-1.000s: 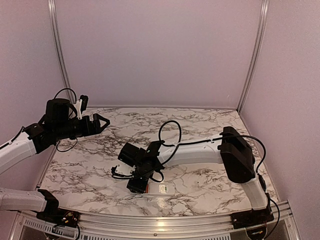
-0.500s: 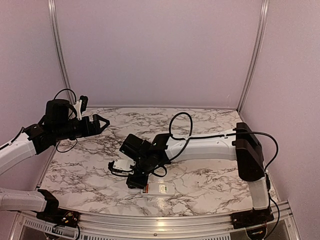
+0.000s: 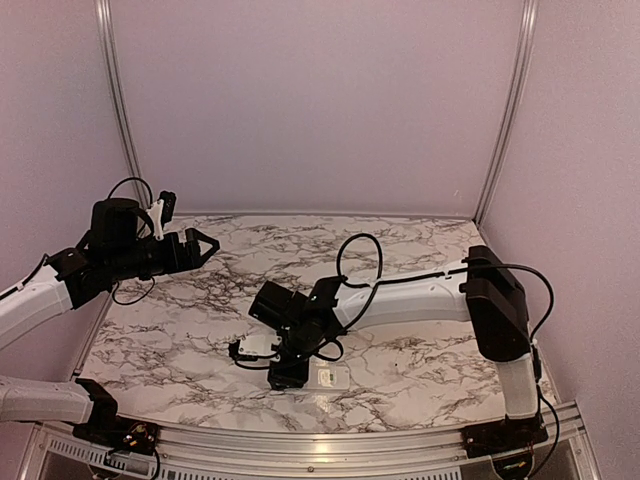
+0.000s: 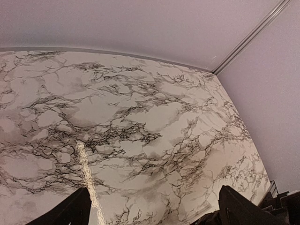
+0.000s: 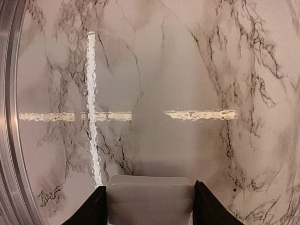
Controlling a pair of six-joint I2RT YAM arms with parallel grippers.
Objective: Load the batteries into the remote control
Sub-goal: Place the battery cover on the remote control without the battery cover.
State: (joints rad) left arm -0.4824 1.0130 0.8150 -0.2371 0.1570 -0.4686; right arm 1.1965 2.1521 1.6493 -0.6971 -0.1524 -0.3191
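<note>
The remote control (image 3: 330, 376) lies flat on the marbled bench (image 3: 410, 250) at about 6 o'clock, close to the near metal rail (image 5: 6, 117). The right arm stretches in from 4 o'clock, and the right pincer (image 3: 288, 376) is down at the remote's 9 o'clock end. In the right wrist view that pale, rounded end fills the space between the two dark fingers (image 5: 92, 209), which sit against its sides. Whether they are actually clamping it or only flanking it, I cannot tell. The left pincer (image 3: 205, 243) hangs in the air over the bench's 9 o'clock edge, well apart from the remote, fingers spread wide with nothing between them.
</note>
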